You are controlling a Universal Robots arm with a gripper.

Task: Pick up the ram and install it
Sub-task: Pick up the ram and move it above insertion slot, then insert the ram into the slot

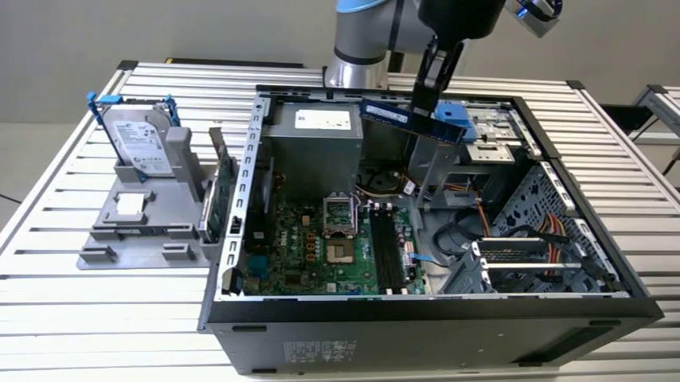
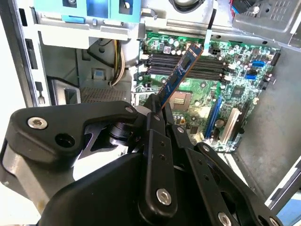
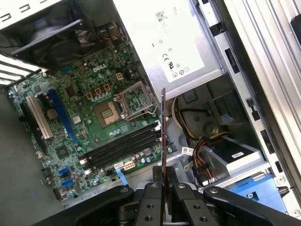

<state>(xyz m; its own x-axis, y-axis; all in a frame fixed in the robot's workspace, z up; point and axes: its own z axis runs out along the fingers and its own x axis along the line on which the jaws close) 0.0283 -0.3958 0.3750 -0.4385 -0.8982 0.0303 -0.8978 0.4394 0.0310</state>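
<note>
End effector [image 1: 424, 107] is closed narrow on the ram [image 1: 409, 118], which is pinched between the two fingers. In the exterior view it sits upper centre of frame, in the air over the open PC case [image 1: 425, 318]. It is apart from everything inside and slants down toward the exterior view's right. Both wrist views show the stick poking out past the fingers (ram [image 2: 181, 70], ram [image 3: 163, 122]), w/ the motherboard [image 3: 94, 108] beyond it. The black DIMM slots [image 1: 384, 251] lie lower centre in the exterior view, near the CPU socket [image 1: 337, 215] and well below the ram, so nothing is seated yet. The hard drive [image 1: 142, 139] sits untouched in its grey holder [image 1: 138, 231] on the counter [image 1: 64, 294], upper left of frame. Risks, as I judge them: the stick looks tilted vs the slots, so a skewed approach could jam one end or miss the key notch. A thin pinch may let it pivot or slip under push force. The PSU [image 1: 314, 139] and the loose cables [image 1: 499, 231] are close enough to snag the fingers on the way down. Can't tell if the slot latches are open; if shut, pressing could stress the board.
</note>
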